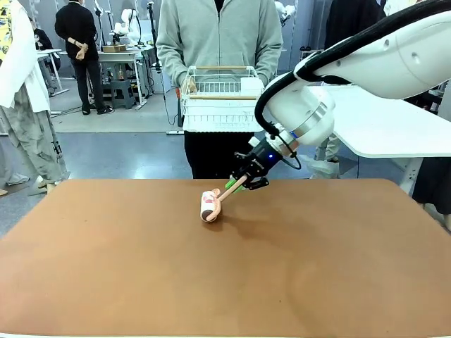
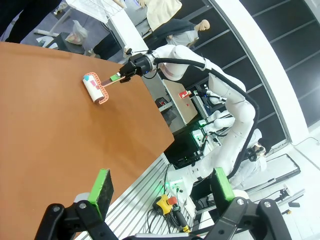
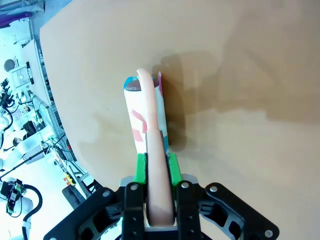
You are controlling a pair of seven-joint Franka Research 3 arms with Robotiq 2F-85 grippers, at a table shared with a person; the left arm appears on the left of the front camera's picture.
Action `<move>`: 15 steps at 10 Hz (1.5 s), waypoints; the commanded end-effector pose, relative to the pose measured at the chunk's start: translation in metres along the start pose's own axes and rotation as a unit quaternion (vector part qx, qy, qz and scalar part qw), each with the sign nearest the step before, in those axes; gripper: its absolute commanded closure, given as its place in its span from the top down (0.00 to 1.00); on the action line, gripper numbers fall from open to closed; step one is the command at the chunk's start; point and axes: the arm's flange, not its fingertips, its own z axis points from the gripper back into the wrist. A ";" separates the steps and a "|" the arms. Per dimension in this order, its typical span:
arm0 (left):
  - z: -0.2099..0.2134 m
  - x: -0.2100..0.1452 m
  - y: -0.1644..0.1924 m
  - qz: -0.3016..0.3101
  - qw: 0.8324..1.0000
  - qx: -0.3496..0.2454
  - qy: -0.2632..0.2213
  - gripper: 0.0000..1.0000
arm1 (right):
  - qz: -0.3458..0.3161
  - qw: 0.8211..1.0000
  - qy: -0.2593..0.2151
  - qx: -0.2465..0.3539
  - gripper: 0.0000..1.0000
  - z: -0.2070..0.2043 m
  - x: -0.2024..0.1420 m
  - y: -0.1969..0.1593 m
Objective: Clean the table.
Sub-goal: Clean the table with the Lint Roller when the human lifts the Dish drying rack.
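The right gripper (image 1: pixel 239 184) holds a lint roller with a pale pink plastic handle and a white, patterned paper drum (image 1: pixel 210 205) at a slant. This way the drum lies flat on the large reddish-brown matte table (image 1: pixel 211 282), near its far edge, probably so that it can roll over the top and pick up dust. The jaws are narrow, pressing the handle between the green pads. The left gripper (image 2: pixel 161 184) hangs near the table's edge with its jaws wide apart, and it holds nothing.

Matte reddish-brown table (image 1: pixel 141 274), smooth peach plastic roller handle (image 3: pixel 156 150), white wire rack (image 1: pixel 215 116).
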 end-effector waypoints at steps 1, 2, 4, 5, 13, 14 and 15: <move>0.003 -0.002 -0.002 -0.003 1.000 -0.004 -0.002 1.00 | -0.007 0.998 0.017 -0.063 0.21 -0.061 -0.005 -0.019; 0.003 -0.002 -0.002 -0.003 1.000 -0.004 -0.002 1.00 | -0.005 0.997 0.020 -0.070 0.21 -0.071 -0.005 -0.014; 0.003 -0.002 -0.002 -0.003 1.000 -0.004 -0.002 1.00 | 0.018 0.999 0.002 -0.040 0.21 -0.085 -0.014 0.004; 0.003 -0.002 -0.002 -0.003 1.000 -0.004 -0.002 1.00 | 0.032 0.999 -0.010 -0.026 0.21 -0.086 -0.019 0.015; 0.003 -0.002 -0.002 -0.003 1.000 -0.004 -0.002 1.00 | 0.063 0.996 -0.053 0.016 0.21 -0.025 -0.034 0.070; 0.003 -0.002 -0.002 -0.003 1.000 -0.004 -0.002 1.00 | 0.071 0.995 -0.058 0.030 0.21 -0.004 -0.039 0.080; 0.003 -0.002 -0.002 -0.003 1.000 -0.004 -0.002 1.00 | 0.083 0.994 -0.063 0.045 0.21 0.023 -0.046 0.094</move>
